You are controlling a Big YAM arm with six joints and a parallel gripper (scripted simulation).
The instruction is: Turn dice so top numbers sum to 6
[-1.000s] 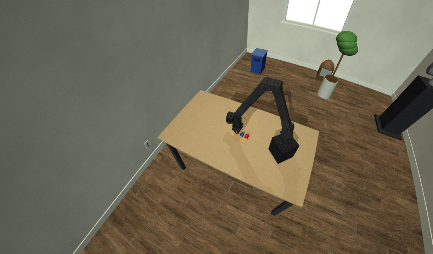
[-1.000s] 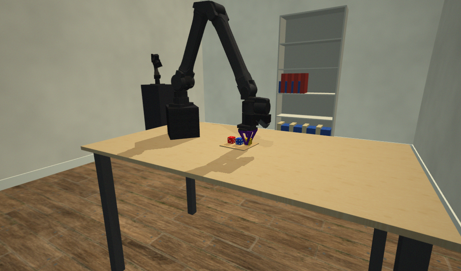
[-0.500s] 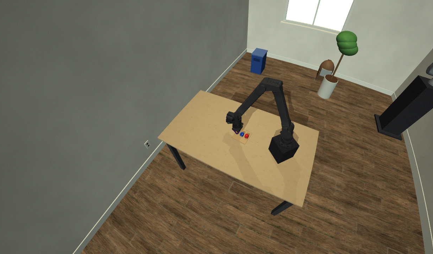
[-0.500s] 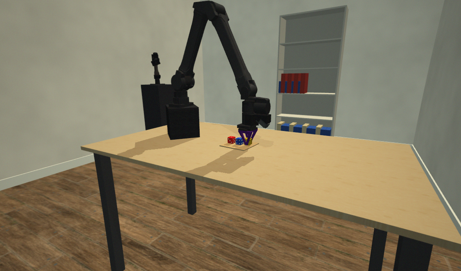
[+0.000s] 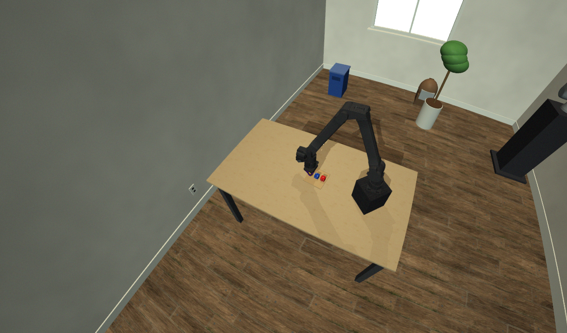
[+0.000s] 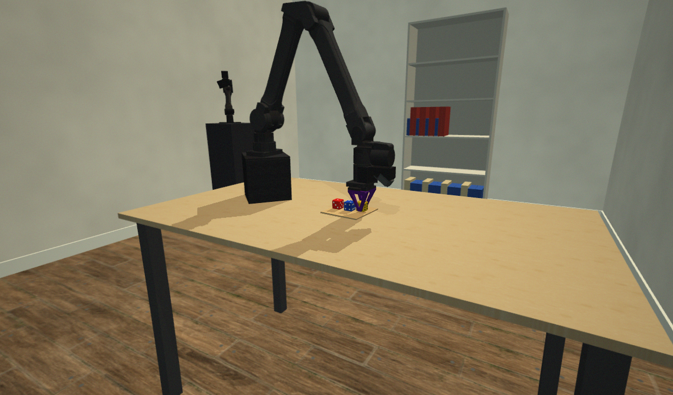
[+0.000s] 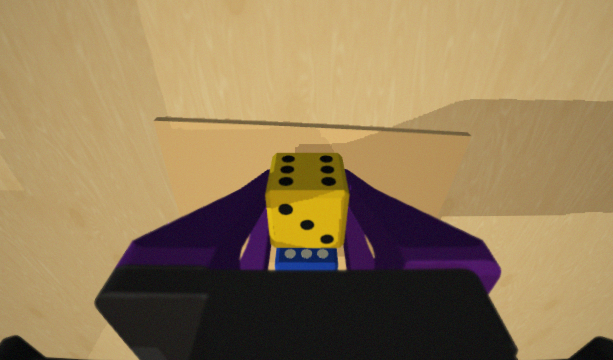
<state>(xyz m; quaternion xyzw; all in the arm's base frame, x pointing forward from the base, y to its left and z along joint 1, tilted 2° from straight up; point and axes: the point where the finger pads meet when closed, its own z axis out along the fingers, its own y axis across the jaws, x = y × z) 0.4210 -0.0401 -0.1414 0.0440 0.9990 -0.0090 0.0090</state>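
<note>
A small tan mat (image 6: 349, 211) lies flat on the table. My gripper (image 7: 307, 181), with purple fingers, is shut on the yellow die (image 7: 307, 199), which sits at the mat's far end. In the wrist view the die shows a three face toward the camera and a six face on the far side. The blue die (image 6: 349, 205) sits right beside it on the mat, and shows in the wrist view (image 7: 306, 258) as a blue edge with three dots. The red die (image 6: 337, 202) sits on the mat beyond the blue one. In the overhead view the gripper (image 5: 309, 169) hides the yellow die.
The arm's black base (image 6: 266, 175) stands on the table behind the mat. A bookshelf (image 6: 449, 103) stands against the back wall. A black stand with a small robot arm is behind the base.
</note>
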